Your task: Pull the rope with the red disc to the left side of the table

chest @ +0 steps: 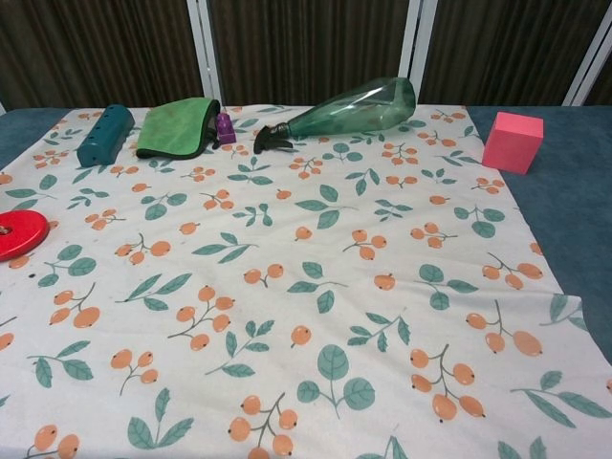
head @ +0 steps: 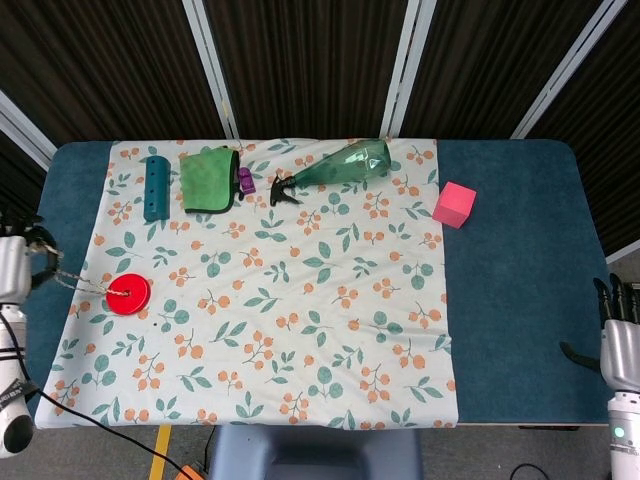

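The red disc lies flat near the left edge of the floral cloth; the chest view shows the red disc at its left border. A twisted rope runs from the disc's centre leftward to my left hand, which grips its end beside the table's left edge. My right hand hangs off the table's right front corner, fingers apart, holding nothing. Neither hand shows in the chest view.
At the back of the cloth lie a teal perforated block, a folded green cloth, a small purple item and a green spray bottle on its side. A pink cube sits on the blue table cover.
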